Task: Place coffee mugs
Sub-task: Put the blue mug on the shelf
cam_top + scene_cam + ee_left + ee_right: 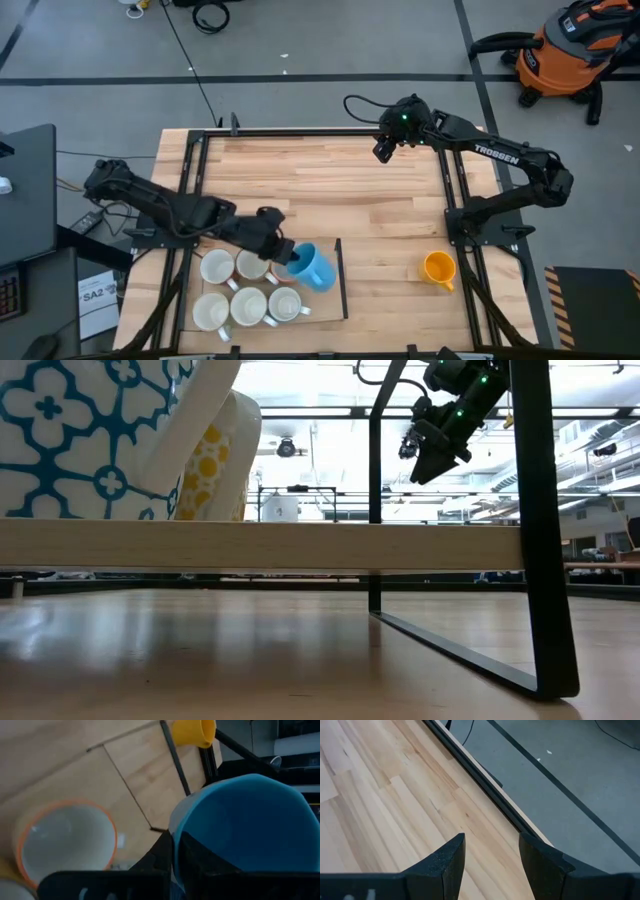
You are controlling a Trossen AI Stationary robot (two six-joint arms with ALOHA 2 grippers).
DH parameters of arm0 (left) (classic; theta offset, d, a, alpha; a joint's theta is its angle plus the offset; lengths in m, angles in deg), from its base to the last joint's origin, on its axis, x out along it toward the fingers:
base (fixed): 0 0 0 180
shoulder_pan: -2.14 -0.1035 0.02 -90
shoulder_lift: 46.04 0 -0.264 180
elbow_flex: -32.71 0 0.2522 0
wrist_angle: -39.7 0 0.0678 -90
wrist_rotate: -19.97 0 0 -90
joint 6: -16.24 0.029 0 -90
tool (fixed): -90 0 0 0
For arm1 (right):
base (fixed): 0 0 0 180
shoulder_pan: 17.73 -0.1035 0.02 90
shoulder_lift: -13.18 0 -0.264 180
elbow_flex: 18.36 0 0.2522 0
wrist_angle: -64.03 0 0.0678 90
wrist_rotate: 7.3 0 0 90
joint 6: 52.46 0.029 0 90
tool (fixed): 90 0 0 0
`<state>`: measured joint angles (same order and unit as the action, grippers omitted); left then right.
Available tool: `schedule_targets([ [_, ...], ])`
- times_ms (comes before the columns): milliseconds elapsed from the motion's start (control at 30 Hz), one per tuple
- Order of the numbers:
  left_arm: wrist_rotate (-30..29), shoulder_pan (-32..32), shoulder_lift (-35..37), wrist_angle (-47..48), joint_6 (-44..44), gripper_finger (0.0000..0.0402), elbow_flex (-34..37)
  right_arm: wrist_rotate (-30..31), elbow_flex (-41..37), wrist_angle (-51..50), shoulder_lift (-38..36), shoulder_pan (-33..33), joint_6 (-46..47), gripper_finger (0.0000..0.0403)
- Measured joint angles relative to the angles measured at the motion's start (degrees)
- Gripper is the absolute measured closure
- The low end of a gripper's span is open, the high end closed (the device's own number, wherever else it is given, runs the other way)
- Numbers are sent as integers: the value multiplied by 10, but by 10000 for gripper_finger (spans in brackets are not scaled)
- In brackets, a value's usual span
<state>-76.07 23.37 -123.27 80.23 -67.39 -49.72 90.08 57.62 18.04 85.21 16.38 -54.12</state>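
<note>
Left claw clenched on rim of blue mug, held over tray beside six pale mugs | right claw spread wide, raised above far table edge | orange mug alone near right side.

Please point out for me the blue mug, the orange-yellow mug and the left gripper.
blue mug (313, 268): high view, on its outer wall.
orange-yellow mug (438, 267): high view, on its open top.
left gripper (287, 254): high view, between its fingertips, at the blue mug's rim.
</note>
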Motion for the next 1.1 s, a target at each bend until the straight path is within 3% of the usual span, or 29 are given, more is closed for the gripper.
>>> schedule_targets([
  [233,-12,35,-23,-6,-27,379,0,0,0,0,0,0,6,211],
  [800,-1,33,-69,-28,-10,379,0,0,0,5,0,0,6,211],
  [1100,-11,8,-69,-24,47,379,0,0,0,9,0,0,6,211],
])
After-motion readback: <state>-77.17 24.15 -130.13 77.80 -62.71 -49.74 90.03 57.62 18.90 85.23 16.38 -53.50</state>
